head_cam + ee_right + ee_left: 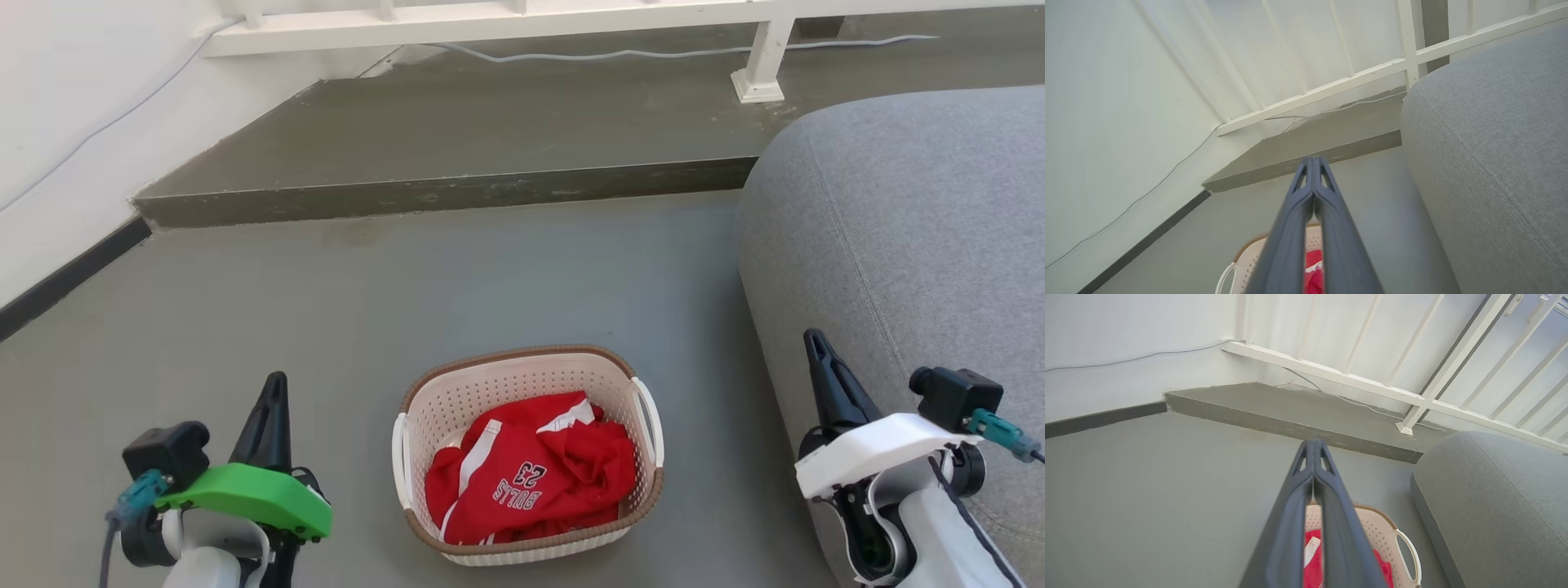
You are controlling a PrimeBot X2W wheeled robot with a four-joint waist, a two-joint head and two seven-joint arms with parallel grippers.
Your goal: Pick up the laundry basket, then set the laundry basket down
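Note:
The laundry basket (457, 400), cream-white and perforated with a brown rim band and white loop handles, stands on the grey floor at the lower middle of the head view. A crumpled red garment (535, 478) lies inside it. My left gripper (276, 382) is shut and empty, off to the basket's left, well apart from the handle. My right gripper (813, 339) is shut too, to the basket's right in front of the sofa. In the left wrist view the basket (1378, 528) shows behind the closed left gripper (1314, 444). The right wrist view has the basket (1249, 255) low, behind the shut right gripper (1313, 161).
A grey fabric sofa (914, 237) fills the right side, close to the basket. A raised concrete step (441, 196) crosses the floor beyond it, with a white railing (759, 57) and a cable on top. A white wall with dark skirting (65, 278) runs along the left.

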